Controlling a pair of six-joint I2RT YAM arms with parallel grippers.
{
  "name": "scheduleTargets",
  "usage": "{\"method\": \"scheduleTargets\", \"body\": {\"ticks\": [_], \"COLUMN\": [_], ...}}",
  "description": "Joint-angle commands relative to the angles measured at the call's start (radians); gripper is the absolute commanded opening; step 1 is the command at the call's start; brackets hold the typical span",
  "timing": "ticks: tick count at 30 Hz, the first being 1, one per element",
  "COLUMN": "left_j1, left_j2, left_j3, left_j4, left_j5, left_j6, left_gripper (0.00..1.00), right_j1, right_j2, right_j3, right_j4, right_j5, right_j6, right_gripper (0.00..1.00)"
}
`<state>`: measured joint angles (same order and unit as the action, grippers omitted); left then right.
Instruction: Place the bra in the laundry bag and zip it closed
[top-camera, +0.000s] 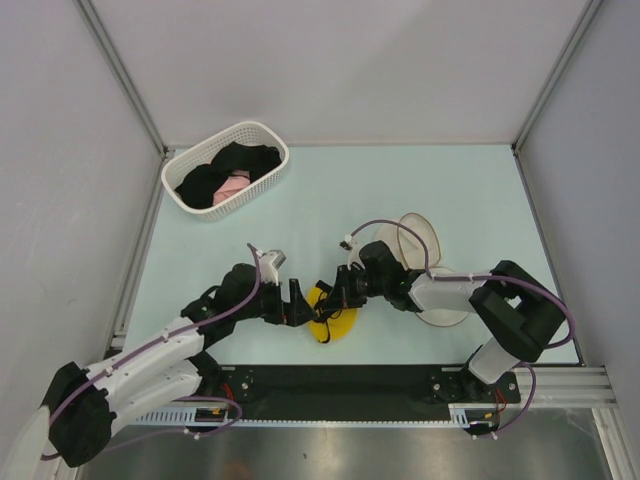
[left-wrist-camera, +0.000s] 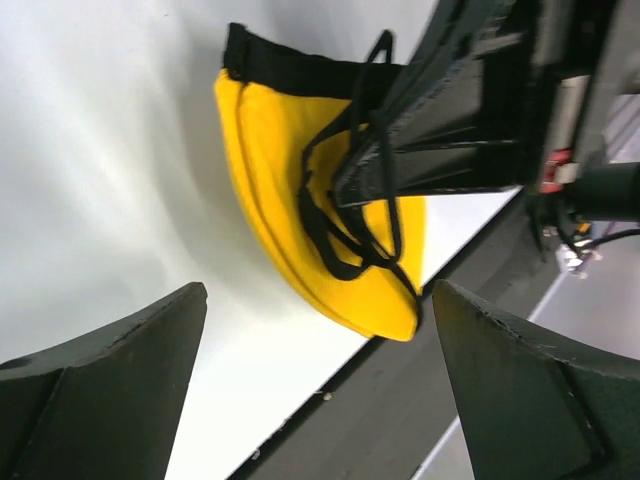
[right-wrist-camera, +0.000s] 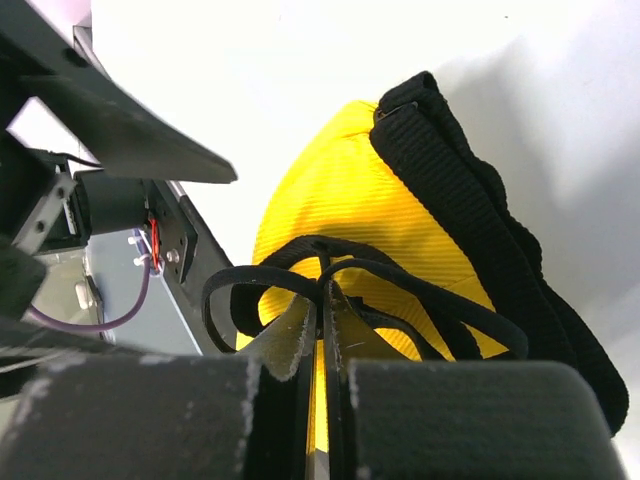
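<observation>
Right gripper is clamped shut on the black straps of the bra. The yellow cups hang off that pinch, low over the desk near its front edge, between my two grippers. Can't tell if the cup edge touches the surface.

Left gripper has its jaws wide apart and nothing in them; the bra sits just beyond the fingertips.

The laundry bag is to the right, partly hidden behind my right arm. It looks open, with both halves showing.

Plan for the carry:
- A strap-only grip is thin, so the cups will probably swing. Move slow, no jerks.
- Lift enough for the cups to clear the bag rim, then lower into one half.
- Keep the left out of the path, then use it to steady the bag or tuck a cup in.
- Loose strap loops could snag the zip, so push them inside before closing.
</observation>
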<state>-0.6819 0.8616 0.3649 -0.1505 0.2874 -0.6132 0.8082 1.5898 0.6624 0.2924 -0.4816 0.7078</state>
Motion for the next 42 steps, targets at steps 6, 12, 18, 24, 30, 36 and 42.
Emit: {"method": "scheduleTargets", "body": {"ticks": [6,12,18,24,30,36,42], "left_j1": [0.005,-0.002,-0.002,-0.002,-0.002,-0.001,-0.001], "left_j2": [0.097,0.226,0.32,0.364,0.41,0.456,0.383], "left_j3": [-0.017,-0.017,-0.024,-0.023,-0.02,-0.003,0.009], "left_j4": [0.176,0.279,0.38,0.393,0.402,0.384,0.278], "left_j5": [0.164,0.167,0.177,0.157,0.151,0.108,0.101], "left_j6": [-0.091,-0.085,-0.12,-0.134,-0.122,-0.099,-0.082], "left_gripper": [1.0,1.0,0.97,0.77,0.57,0.0,0.0], "right_j1": [-0.004,0.0,0.002,0.006,0.008,0.006,0.006], "right_j2": [0.009,0.021,0.029,0.032,0.038,0.033,-0.131], "right_j3": [0.016,0.013,0.013,0.013,0.008,0.016,0.042], "right_j4": [0.054,0.096,0.109,0.119,0.139,0.107,-0.182], "right_j5": [-0.012,-0.026,-0.031,-0.037,-0.048,-0.081,-0.042], "right_j6": [0.03,0.064,0.076,0.084,0.099,0.11,-0.02], "right_gripper": [0.0,0.0,0.0,0.0,0.0,0.14,0.46]}}
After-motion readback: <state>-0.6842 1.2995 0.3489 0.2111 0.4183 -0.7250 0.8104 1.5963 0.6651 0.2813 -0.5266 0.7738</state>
